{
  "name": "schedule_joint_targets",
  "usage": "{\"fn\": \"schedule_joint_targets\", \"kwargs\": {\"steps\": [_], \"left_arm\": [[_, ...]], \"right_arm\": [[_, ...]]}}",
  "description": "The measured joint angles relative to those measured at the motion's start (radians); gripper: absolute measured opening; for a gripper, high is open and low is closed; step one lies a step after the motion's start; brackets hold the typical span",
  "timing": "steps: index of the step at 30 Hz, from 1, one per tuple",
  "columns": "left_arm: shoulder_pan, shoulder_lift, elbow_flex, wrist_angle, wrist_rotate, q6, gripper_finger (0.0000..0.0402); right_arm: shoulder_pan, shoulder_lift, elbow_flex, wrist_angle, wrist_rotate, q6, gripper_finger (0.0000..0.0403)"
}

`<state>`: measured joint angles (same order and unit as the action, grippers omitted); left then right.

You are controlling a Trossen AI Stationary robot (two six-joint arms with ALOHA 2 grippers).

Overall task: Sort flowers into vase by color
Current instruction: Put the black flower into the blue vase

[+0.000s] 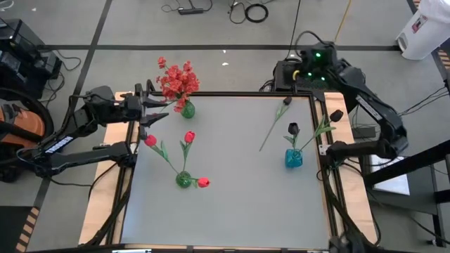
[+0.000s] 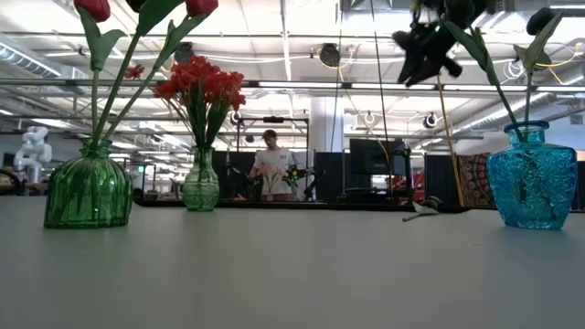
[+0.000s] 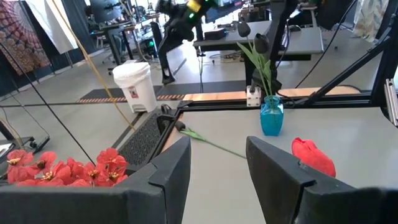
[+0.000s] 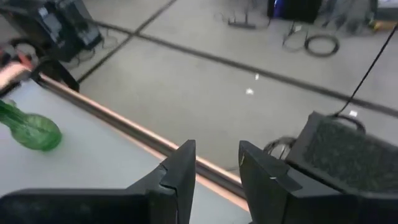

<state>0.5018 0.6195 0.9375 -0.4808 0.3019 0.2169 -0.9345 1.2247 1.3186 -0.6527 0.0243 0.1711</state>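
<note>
A small green vase point(image 1: 187, 109) at the far left holds a red clustered spray point(image 1: 176, 81). A rounder green vase point(image 1: 183, 180) nearer the front holds red tulip buds point(image 1: 189, 137). A blue vase point(image 1: 293, 159) at the right holds black blooms point(image 1: 292, 130). One loose black flower point(image 1: 273, 126) lies flat on the table left of it. My left gripper point(image 3: 217, 149) stands open beside the red spray at the left edge, nothing between its fingers. My right gripper point(image 4: 217, 152) hangs open, high over the far right corner, pointing out past the far edge.
A black textured mat point(image 4: 348, 155) lies just beyond the table's far right corner. On the floor stand a white bin point(image 1: 422, 31) and cable coils point(image 1: 256, 11). A person point(image 2: 271, 169) stands far behind the table. The table's middle point(image 1: 232, 176) is bare.
</note>
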Motion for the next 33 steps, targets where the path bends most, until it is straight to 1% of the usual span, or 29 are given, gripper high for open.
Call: {"fn": "schedule_joint_targets", "kwargs": {"steps": [2, 6, 10, 12, 16, 20, 26, 30, 33], "left_arm": [[0.0, 0.0, 0.0, 0.0, 0.0, 0.0, 0.0164], [0.0, 0.0, 0.0, 0.0, 0.0, 0.0, 0.0164], [0.0, 0.0, 0.0, 0.0, 0.0, 0.0, 0.0164], [0.0, 0.0, 0.0, 0.0, 0.0, 0.0, 0.0164], [0.0, 0.0, 0.0, 0.0, 0.0, 0.0, 0.0164], [0.0, 0.0, 0.0, 0.0, 0.0, 0.0, 0.0164], [0.0, 0.0, 0.0, 0.0, 0.0, 0.0, 0.0164], [0.0, 0.0, 0.0, 0.0, 0.0, 0.0, 0.0164], [0.0, 0.0, 0.0, 0.0, 0.0, 0.0, 0.0164]], "right_arm": [[-0.016, 0.045, 0.0, 0.005, -0.029, -0.004, 0.0114], [-0.046, 0.122, 0.0, 0.026, -0.04, -0.003, 0.0114], [-0.082, 0.19, 0.0, 0.031, -0.093, 0.0, 0.0114], [-0.097, 0.217, 0.0, 0.03, -0.105, 0.025, 0.0114], [-0.131, 0.272, 0.0, 0.004, -0.107, 0.084, 0.0114], [-0.146, 0.322, 0.0, -0.065, -0.109, 0.131, 0.0114], [-0.138, 0.394, 0.0, -0.187, -0.107, 0.221, 0.0114], [-0.117, 0.435, 0.0, -0.232, -0.101, 0.282, 0.0114], [-0.098, 0.464, 0.0, -0.246, -0.062, 0.328, 0.0114]]}}
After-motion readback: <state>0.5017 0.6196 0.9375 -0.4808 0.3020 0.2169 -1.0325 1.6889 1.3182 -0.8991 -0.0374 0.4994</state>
